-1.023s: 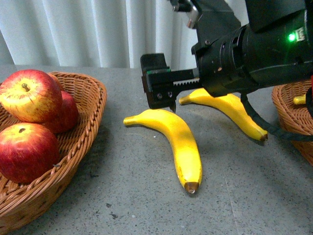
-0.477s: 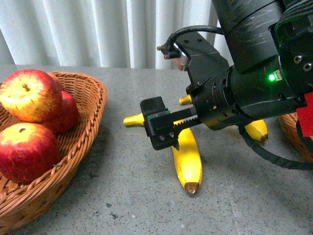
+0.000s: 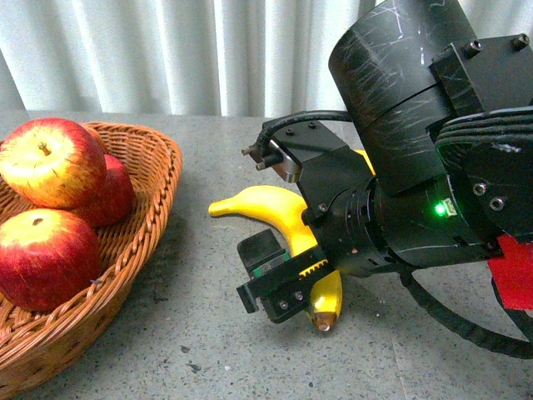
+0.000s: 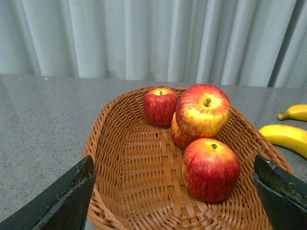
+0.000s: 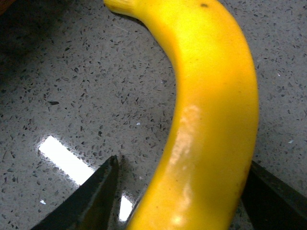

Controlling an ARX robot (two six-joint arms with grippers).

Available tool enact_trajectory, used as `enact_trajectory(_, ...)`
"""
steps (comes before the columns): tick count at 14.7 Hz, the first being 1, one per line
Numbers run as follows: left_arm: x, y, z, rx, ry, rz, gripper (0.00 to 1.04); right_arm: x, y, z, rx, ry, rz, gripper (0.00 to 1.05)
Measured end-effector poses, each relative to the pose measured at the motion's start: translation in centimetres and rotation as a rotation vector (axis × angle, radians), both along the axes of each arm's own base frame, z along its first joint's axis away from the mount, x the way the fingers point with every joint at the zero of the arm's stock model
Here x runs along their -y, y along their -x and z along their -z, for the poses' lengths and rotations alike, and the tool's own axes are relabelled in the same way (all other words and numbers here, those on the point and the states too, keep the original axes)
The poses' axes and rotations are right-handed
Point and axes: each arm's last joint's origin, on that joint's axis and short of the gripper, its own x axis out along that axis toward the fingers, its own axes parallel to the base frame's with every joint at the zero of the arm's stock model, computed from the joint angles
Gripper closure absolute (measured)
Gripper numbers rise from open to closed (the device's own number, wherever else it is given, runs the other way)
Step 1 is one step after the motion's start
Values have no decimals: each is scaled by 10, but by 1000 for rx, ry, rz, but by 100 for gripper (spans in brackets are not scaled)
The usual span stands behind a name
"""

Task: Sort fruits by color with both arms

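A yellow banana (image 3: 275, 212) lies on the grey table, its brown tip toward me. My right gripper (image 3: 287, 287) is open and lowered over the banana's near half, one jaw on each side; in the right wrist view the banana (image 5: 211, 120) fills the gap between the jaws. Four red-and-yellow apples (image 3: 50, 162) sit in the wicker basket (image 3: 154, 179) at the left. My left gripper (image 4: 175, 194) is open above that basket (image 4: 129, 158), where several apples (image 4: 208, 167) show. A second banana is mostly hidden behind the right arm.
The right arm (image 3: 416, 167) fills the right half of the front view and hides the table behind it. Two bananas (image 4: 288, 136) show past the basket in the left wrist view. A grey curtain hangs behind the table.
My right gripper has come down and toward me, from above the far end of the banana to astride its near half. The arm now hides the second banana and the right basket.
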Motion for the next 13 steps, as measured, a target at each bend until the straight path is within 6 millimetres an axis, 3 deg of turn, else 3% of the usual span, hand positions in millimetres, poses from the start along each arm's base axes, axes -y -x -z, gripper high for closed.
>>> enact_trajectory(4, 0, 0, 0, 0, 0, 0, 7, 14, -6, -8, 19, -8, 44, 66)
enact_trajectory(7, 0, 0, 0, 0, 0, 0, 7, 37, -17, -36, 87, -52, 108, 70)
enact_trajectory(11, 0, 0, 0, 0, 0, 0, 7, 111, -21, -114, 354, -233, 221, 70)
enact_trajectory(13, 0, 0, 0, 0, 0, 0, 7, 167, -12, -128, 488, -178, 281, 70)
